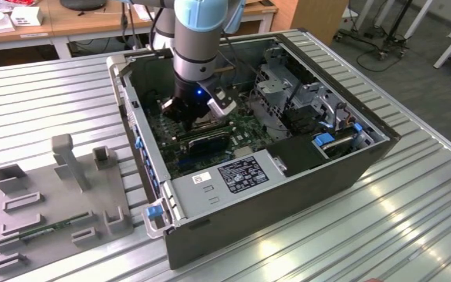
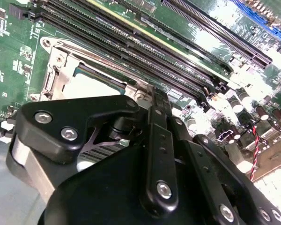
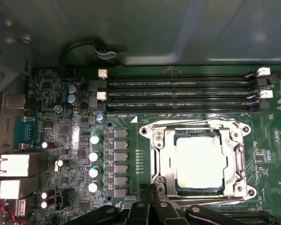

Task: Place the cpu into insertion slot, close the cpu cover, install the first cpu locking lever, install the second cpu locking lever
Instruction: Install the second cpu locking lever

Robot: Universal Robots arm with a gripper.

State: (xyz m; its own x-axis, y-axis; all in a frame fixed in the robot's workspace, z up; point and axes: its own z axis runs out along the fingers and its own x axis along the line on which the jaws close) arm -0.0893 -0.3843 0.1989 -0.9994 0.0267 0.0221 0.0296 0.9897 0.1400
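The cpu (image 3: 199,159) lies in the insertion slot (image 3: 154,136), its pale metal top showing through the window of the silver cpu cover (image 3: 235,159), which lies flat over it. A thin wire lever (image 3: 192,120) runs along the socket side next to the memory slots. My gripper (image 3: 155,190) is shut, with its fingertips together at the socket's edge opposite the memory slots, and nothing shows between them. In the second wrist view the gripper (image 2: 154,96) stands at the frame's rim beside the cpu (image 2: 91,86). In the exterior view the gripper (image 1: 198,114) reaches down into the open computer case (image 1: 288,176).
Long black memory slots (image 3: 178,93) run beside the socket, and capacitors (image 3: 94,157) and rear ports (image 3: 14,164) stand on the other side. A metal drive cage (image 1: 276,88) rises inside the case. A grey fixture block (image 1: 53,194) sits on the ribbed metal table (image 1: 382,235).
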